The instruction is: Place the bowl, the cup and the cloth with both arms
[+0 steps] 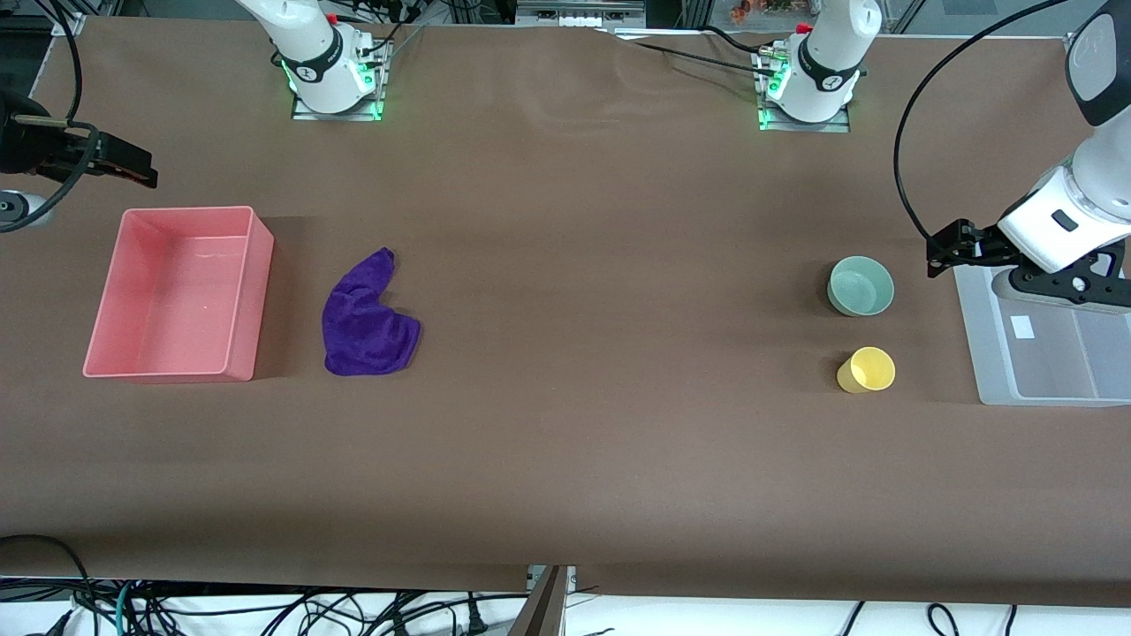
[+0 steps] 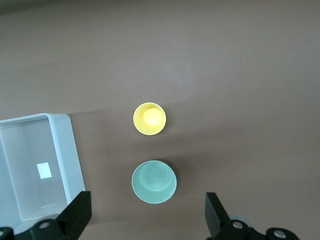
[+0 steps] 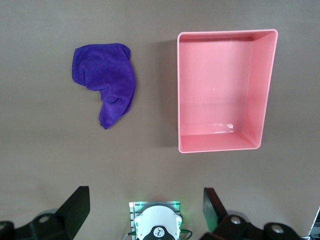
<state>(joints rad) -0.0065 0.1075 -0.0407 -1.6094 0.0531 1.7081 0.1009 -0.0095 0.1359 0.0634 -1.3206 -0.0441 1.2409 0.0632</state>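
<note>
Front view, from the right arm's end of the table to the left arm's end:
Right gripper (image 1: 132,168): up in the air over the table edge, just above the pink bin; its fingers (image 3: 75,205) stand wide apart and hold nothing.
Pink bin (image 1: 249,291): rectangular, open on top, with nothing inside it.
Cloth (image 1: 364,318): purple and crumpled, flat on the table just beside the pink bin, not touching it.
Bowl (image 1: 861,285): pale green, upright, nothing inside; it stands near the clear tray.
Cup (image 1: 867,369): yellow, upright, nothing inside; it is nearer to the front camera than the bowl, close to it but apart.
Clear tray (image 1: 990,353): see-through plastic; only a small white label (image 2: 44,170) shows at its bottom.
Left gripper (image 1: 938,256): in the air over the edge of the clear tray, beside the bowl; its fingers (image 2: 77,212) are spread apart and grasp nothing.
</note>
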